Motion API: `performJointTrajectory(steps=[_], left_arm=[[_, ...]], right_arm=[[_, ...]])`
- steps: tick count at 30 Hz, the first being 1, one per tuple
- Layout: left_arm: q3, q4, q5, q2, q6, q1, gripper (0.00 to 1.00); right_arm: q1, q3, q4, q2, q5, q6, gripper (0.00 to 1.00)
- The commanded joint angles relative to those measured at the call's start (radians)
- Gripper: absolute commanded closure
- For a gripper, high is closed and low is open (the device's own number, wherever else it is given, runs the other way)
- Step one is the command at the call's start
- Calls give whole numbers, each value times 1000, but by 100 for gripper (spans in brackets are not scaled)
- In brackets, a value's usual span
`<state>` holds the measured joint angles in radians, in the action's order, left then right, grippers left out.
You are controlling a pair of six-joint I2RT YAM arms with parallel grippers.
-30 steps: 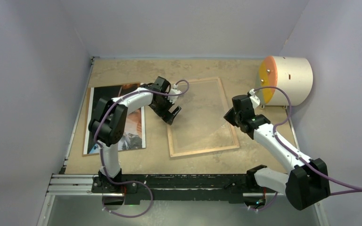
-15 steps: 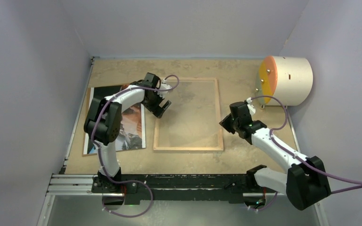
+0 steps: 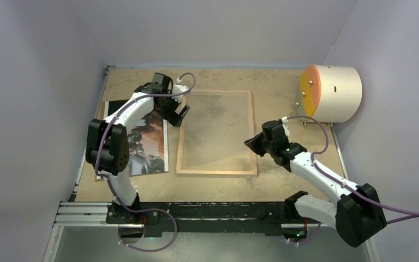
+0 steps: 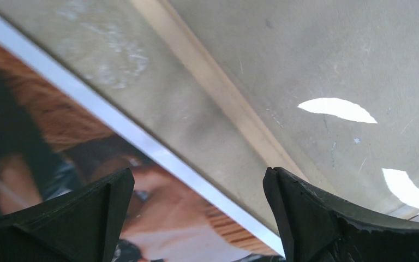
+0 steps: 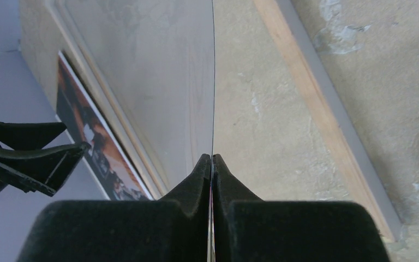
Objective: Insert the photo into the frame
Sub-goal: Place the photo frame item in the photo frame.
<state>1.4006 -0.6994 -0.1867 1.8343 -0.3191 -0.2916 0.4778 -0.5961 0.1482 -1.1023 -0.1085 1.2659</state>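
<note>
- The frame (image 3: pixel 216 172) lies flat mid-table with its light wood back facing up. Its clear pane (image 5: pixel 158 82) sits in the opening, and its right side appears raised off the table (image 3: pixel 283 87).
- The photo (image 3: pixel 151 150) is outside the frame. It lies picture side up on the table just left of the frame's left rim, with a narrow strip of bare table between them.
- A cream drum (image 3: pixel 335 93) with an orange end face lies on its side at the far right corner. Whether anything is inside it cannot be told.
- The left gripper (image 3: pixel 181 115) has its jaws spread wide and holds nothing. It hovers over the gap between the photo's white edge and the frame's left rim.
- The right gripper (image 5: pixel 211 161) has its fingers pressed together on the thin edge of the clear pane near the frame's right rim. In the right wrist view the sheet shows edge-on, running straight into the pinch.
</note>
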Motion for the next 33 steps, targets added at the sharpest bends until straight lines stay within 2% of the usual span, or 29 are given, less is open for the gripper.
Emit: performJointTrajectory(steps=[1, 8, 13, 18, 22, 26, 33], left_arm=[[60, -30, -31, -92, -32, 70, 0], [28, -22, 9, -86, -46, 168, 1], [-34, -5, -1, -110, -63, 181, 1], [-99, 9, -15, -118, -74, 181, 1], [-138, 25, -17, -117, -77, 181, 1], [-146, 31, -15, -120, -76, 181, 1], [-112, 13, -28, -135, -58, 188, 2]], right_arm=[[24, -34, -44, 45, 33, 103, 100], [62, -44, -89, 71, 91, 185, 100], [112, -20, -101, 63, 93, 213, 100], [219, 39, -98, 74, 51, 263, 100], [249, 45, -43, 141, -24, 263, 100], [251, -48, 13, 165, -91, 194, 100], [249, -241, -22, 60, -63, 39, 100]])
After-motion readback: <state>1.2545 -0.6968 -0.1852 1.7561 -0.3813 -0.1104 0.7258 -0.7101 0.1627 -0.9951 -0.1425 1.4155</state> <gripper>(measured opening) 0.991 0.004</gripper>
